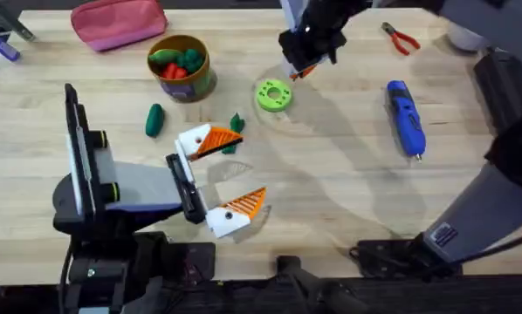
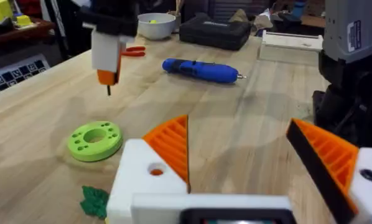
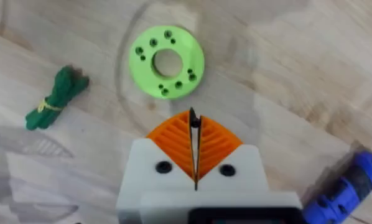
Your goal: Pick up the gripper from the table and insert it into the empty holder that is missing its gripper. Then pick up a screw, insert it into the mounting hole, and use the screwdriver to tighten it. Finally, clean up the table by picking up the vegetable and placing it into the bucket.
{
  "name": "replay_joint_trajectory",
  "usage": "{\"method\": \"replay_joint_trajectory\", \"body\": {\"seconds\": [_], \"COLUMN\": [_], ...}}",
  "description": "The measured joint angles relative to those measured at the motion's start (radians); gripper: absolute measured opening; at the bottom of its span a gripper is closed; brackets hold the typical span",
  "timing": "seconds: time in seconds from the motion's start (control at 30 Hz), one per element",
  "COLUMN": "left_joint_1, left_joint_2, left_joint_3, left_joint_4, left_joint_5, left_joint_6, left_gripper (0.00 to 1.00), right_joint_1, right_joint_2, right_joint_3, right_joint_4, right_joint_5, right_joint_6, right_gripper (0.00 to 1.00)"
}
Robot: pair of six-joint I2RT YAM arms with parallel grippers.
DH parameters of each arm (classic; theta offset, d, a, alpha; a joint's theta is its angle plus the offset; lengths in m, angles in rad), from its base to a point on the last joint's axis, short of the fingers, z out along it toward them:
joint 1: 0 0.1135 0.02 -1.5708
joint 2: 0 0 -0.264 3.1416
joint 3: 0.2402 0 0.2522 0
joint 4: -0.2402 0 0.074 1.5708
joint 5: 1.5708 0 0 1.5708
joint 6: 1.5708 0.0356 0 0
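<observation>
Nearest me, my left end effector (image 1: 243, 170) hangs released, its two jaws spread wide over the worktop (image 1: 348, 192). Each jaw is a white block carrying an orange finger. On the farther block (image 2: 142, 180) the orange finger (image 2: 170, 146) looks seated, and the mounting hole (image 2: 156, 169) shows orange behind it but no screw, so I judge the fastening step is in hand. A leafy green vegetable (image 1: 235, 122) lies just beside that block and a smooth green one (image 1: 154, 119) a little to its left; either could be swept aside if that arm shifts. Farther out sits the green disc (image 1: 274, 94), and above its far side my right end effector (image 3: 193, 124) is clenched on a thin dark screw (image 3: 194, 143), point hanging down. That is my main worry: the grip is on a slim shank between ribbed pads, so the screw could tilt or drop on the way across. The hole is small, and a slanted entry might jam or push the finger out of its seat. The screwdriver (image 1: 407, 118) lies well to the right, so the screw must stand alone while I fetch it. The bucket (image 1: 181, 65) waits far left with toy vegetables inside.
</observation>
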Motion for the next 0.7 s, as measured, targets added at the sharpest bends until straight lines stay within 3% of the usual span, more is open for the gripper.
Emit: {"method": "replay_joint_trajectory", "body": {"seconds": [0.27, 0.7], "left_joint_1": [0.000, 0.000], "left_joint_2": [0.000, 0.000], "left_joint_3": [0.000, 0.000], "left_joint_4": [0.000, 0.000], "left_joint_5": [0.000, 0.000], "left_joint_6": [0.000, 0.000], "left_gripper": [0.985, 0.985], "right_joint_1": [0.021, 0.209], "right_joint_2": [-0.078, -0.147], "right_joint_3": [0.190, 0.497], "right_joint_4": [-0.226, -0.499], "right_joint_5": [0.003, 0.007], "right_joint_6": [-0.017, -0.051], "right_gripper": [0.004, 0.004]}}
